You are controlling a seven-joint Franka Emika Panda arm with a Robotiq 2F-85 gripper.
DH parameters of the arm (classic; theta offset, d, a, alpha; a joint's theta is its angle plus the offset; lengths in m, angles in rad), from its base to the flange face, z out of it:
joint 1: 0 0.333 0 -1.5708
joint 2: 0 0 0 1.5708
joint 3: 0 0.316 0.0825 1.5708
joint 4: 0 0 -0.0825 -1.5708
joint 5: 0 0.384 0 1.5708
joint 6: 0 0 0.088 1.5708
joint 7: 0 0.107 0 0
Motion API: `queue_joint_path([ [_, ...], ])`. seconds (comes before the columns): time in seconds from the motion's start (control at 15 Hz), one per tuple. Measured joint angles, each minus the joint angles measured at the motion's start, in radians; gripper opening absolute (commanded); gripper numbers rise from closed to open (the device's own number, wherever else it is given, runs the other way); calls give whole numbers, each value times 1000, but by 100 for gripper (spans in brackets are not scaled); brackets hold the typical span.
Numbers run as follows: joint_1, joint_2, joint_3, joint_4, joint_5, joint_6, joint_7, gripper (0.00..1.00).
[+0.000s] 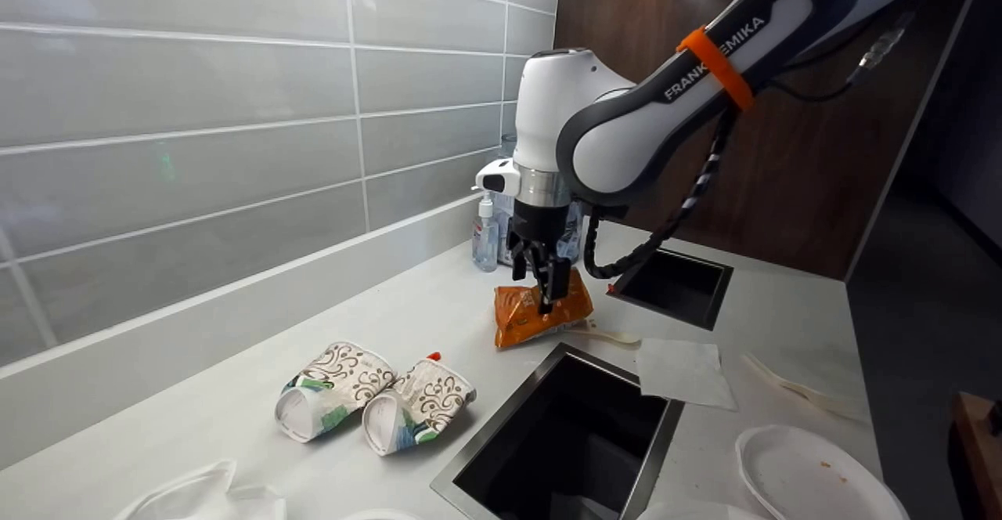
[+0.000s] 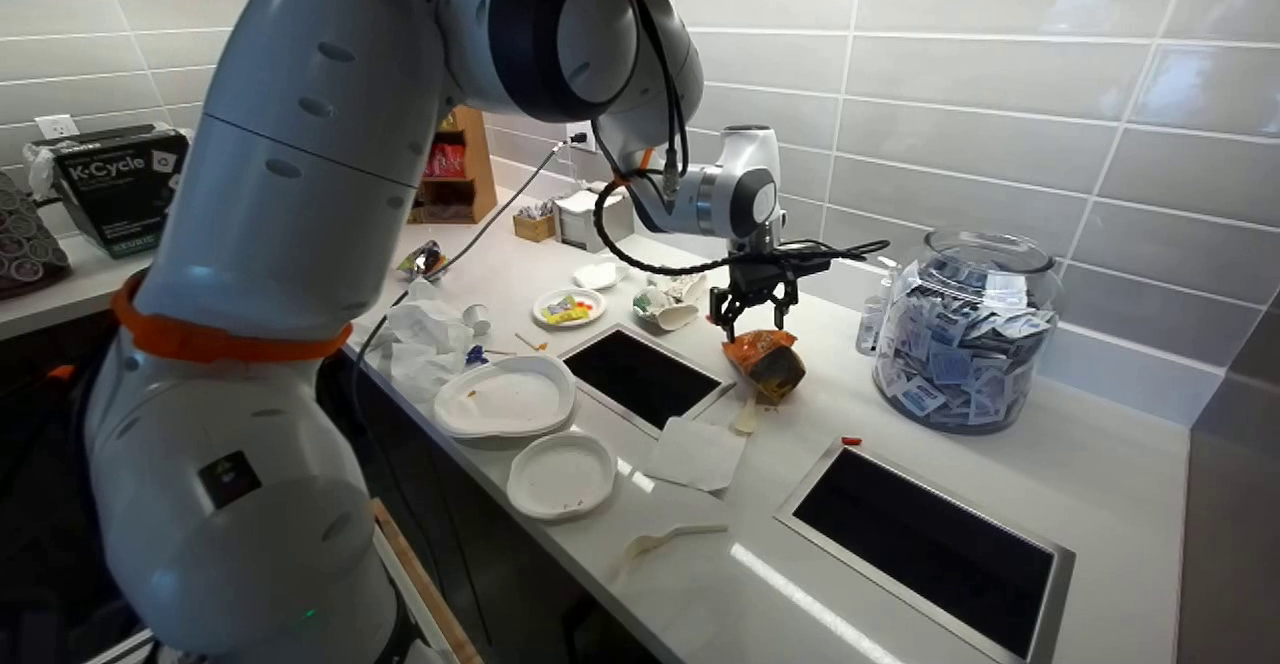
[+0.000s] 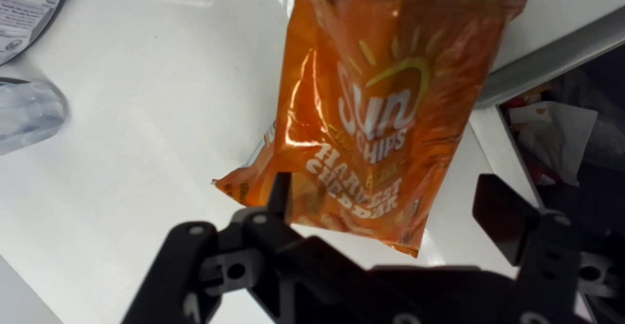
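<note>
An orange Sun Chips bag, labelled Harvest Cheddar, lies crumpled on the white counter. In both exterior views my gripper points down just over this bag. The wrist view has the gripper with its jaws wide apart and nothing gripped. There the near end of the bag shows between the two fingers; one finger overlaps the bag's picture, the other appears past its side. Whether either finger touches the bag I cannot tell.
Beside the bag is a dark opening with a metal rim; a second rimmed opening lies farther along. A glass jar of packets and a pump bottle stand near the wall. Crushed cups, a napkin and plates lie around.
</note>
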Motion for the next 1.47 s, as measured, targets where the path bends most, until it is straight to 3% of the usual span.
queue_joint_path([
  [0.07,-1,8,0,11,-1,0,-5,78],
  [0.2,-4,24,0,30,-2,0,-15,69],
  [0.8,-16,66,0,80,-2,0,-33,1],
  [1.47,-31,45,5,123,15,-7,9,0],
])
